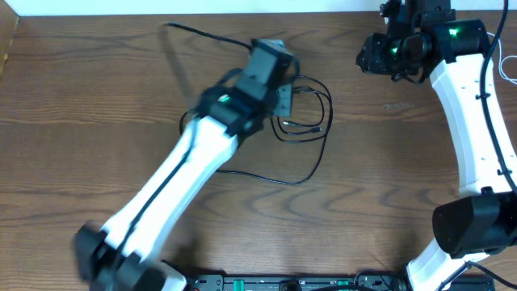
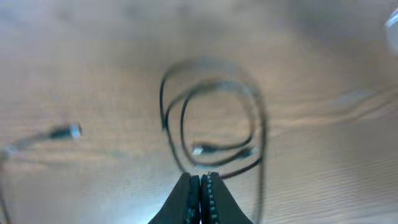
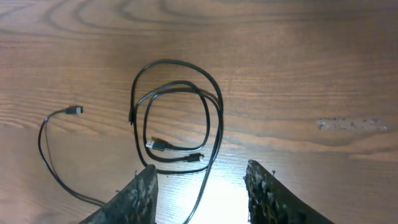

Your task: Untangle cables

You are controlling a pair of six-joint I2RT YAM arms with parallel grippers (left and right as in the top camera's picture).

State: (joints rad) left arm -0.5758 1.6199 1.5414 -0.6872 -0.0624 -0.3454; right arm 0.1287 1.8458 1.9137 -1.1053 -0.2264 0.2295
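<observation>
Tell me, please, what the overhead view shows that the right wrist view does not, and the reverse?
Only overhead: the left arm reaching over the coiled black cable, covering part of it, and the right arm off to the side. Only right wrist: the whole coil uncovered, two plug ends lying inside it, and the right gripper with fingers apart. Both: the black cable looped on the wooden table.
</observation>
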